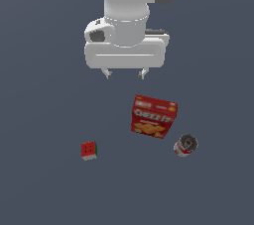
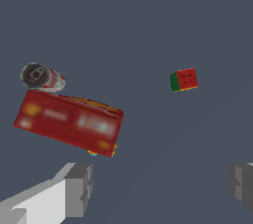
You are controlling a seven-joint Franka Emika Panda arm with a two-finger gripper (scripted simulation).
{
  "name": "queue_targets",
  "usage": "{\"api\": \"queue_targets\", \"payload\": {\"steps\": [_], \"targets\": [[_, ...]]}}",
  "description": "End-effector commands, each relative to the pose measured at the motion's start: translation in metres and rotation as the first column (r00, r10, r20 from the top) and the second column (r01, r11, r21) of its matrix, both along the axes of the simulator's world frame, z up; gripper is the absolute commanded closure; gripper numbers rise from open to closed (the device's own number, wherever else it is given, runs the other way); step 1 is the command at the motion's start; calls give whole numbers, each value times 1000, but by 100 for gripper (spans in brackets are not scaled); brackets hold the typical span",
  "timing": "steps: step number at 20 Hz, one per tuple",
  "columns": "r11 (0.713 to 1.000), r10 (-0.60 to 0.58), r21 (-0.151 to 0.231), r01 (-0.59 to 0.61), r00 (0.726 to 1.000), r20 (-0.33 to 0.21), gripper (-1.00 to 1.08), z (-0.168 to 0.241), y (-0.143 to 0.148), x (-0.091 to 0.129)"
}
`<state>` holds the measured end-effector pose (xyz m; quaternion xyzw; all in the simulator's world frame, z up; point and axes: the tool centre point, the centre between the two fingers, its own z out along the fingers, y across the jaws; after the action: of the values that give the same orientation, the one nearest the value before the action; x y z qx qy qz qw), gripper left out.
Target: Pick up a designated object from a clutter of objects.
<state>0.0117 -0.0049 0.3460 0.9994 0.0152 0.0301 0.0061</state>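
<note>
The small cube with a red gridded face and a green side lies on the grey floor toward the exterior view's left; it also shows in the wrist view. My gripper hangs high above the floor, open and empty, with its fingers wide apart. It is well clear of the cube, nearer to above the red cracker box. A small red-and-white can stands upright next to the box, toward the exterior view's right.
The cracker box and can sit close together in the wrist view, apart from the cube. The flat grey floor runs in all directions.
</note>
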Motion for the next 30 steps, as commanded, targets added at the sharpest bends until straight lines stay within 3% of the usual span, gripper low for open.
{"api": "queue_targets", "payload": {"steps": [1, 19, 30], "targets": [[1000, 0, 0, 0, 1000, 0, -92, 0, 0, 0], [1000, 11, 13, -11, 1000, -20, -92, -13, 18, 2], [990, -136, 30, 137, 990, -28, -92, -33, 4, 22]]}}
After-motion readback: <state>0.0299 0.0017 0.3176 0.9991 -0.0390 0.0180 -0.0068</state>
